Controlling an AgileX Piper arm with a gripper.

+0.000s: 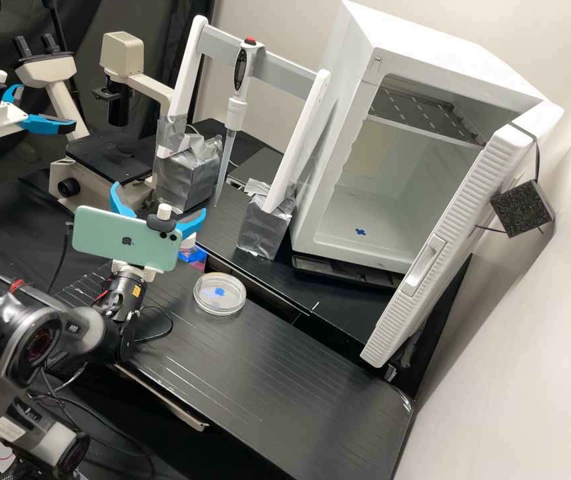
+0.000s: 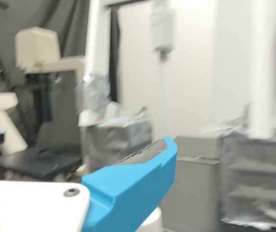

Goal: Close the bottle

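From where I stand, the hand [image 1: 159, 200] is open, its blue fingers [image 1: 193, 225] spread wide, presumably to leave room around a cap. What I take for the bottle [image 1: 187, 245] is on the bench [image 1: 265, 373], partly hidden behind one of them, so I can't tell whether it's closed. The dish [image 1: 232, 301] lies nearby, perhaps just aside from the work.

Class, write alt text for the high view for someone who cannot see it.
A dark grey robot arm holds its white, blue-fingered gripper open over a black bench, near a clear round dish. Behind are a beige microscope, a hanging white pipette and an open white cabinet.
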